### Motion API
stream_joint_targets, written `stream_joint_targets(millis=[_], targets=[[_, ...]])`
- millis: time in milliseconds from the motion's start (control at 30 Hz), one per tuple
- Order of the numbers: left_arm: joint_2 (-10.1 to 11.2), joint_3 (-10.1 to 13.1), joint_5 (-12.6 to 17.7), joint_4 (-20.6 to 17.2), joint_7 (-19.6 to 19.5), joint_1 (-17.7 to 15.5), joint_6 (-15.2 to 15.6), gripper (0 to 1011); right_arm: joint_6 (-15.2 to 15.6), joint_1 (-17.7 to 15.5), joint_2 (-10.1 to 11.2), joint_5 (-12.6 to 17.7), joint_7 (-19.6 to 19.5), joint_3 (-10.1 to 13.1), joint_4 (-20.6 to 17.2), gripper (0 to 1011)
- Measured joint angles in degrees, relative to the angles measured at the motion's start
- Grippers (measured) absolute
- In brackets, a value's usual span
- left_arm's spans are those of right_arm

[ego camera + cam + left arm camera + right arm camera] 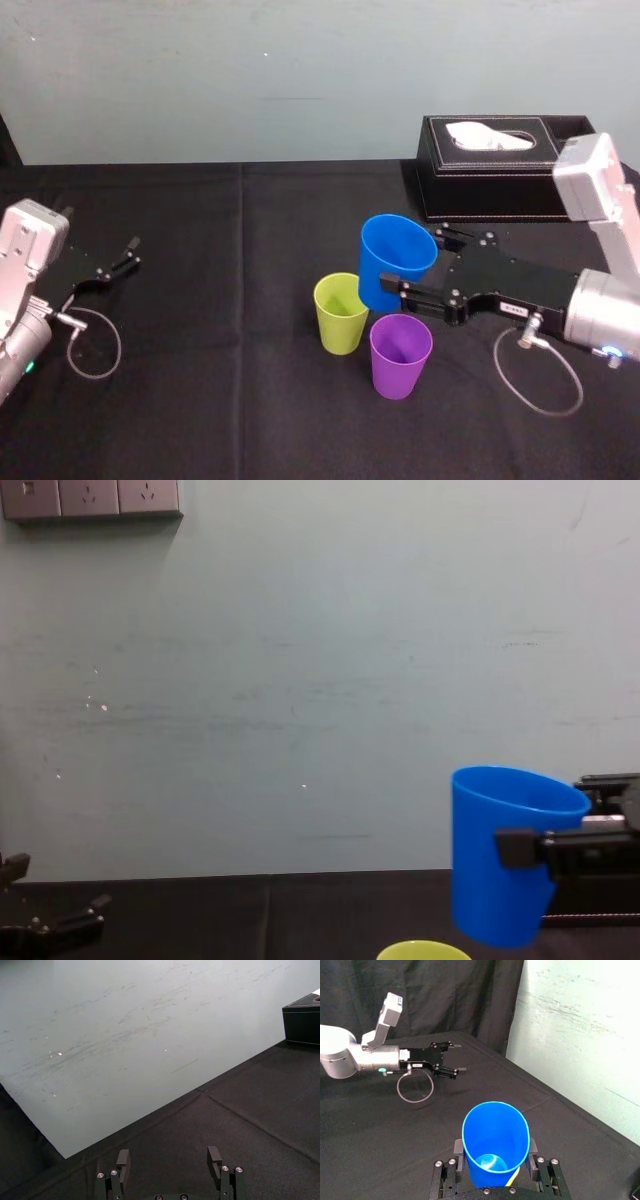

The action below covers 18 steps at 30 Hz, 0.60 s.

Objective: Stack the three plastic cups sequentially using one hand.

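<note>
Cups: three smooth tapered plastic tumblers, so one bright blue plastic cup, one yellow-green plastic cup and one purple plastic cup.
Other stuff: one black tissue box at the back right of the black-clothed table, plus two grippers.
Right gripper: clamped on the blue cup, a finger on each side, holding it slightly tilted.
Standing cups: yellow-green and purple sit upright, just beside each other, nothing nested.
Left gripper: fingers apart, holding nothing, parked far left.
Head view: the whole three-cup layout from above.
Chest view: side-on, the blue cup's base hangs about level with the yellow-green rim.
Right wrist view: looks straight down inside the blue cup.
</note>
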Motion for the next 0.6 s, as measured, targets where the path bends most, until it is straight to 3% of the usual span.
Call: stream_joint_targets(millis=[267, 600], targets=[[0.00, 0.00, 0.00, 0.00, 0.00, 0.00, 0.00, 1010, 2.04, 4.71, -3.50, -2.03, -1.28, -3.71, 2.83, 719], [0.00, 0.00, 0.00, 0.00, 0.00, 0.00, 0.00, 1010, 3.00, 7.39, -6.17, -4.73, -2.10, -6.41, 5.93, 719]])
